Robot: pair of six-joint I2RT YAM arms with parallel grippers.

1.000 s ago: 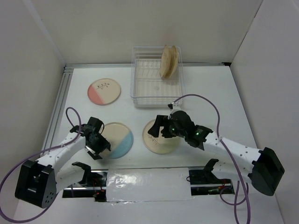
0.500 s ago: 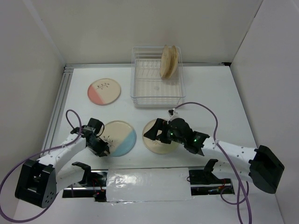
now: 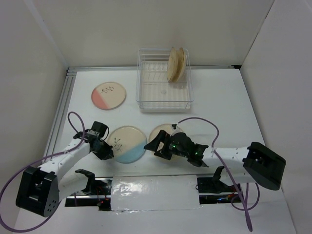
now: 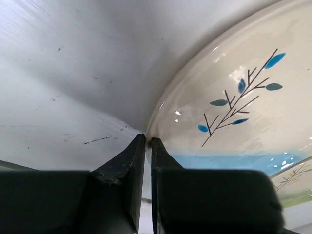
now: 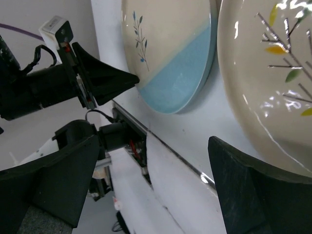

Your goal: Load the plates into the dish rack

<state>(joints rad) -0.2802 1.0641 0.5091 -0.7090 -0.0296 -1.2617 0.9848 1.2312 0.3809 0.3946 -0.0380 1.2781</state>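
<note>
Left gripper is pinched narrow on the blue plate's rim, likely so it can be tipped up; right gripper is held wide beside the neighbouring plate, dish rack well beyond both fingertips.

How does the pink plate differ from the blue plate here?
The pink plate has a pink segment; the blue plate has a blue one. The pink plate lies farther back on the left; the blue plate sits near the front edge. Nothing touches the pink plate; the left end effector has its fingers nearly together at the blue plate's rim. Both are round, cream, sprigged, and outside the dish rack.
</note>
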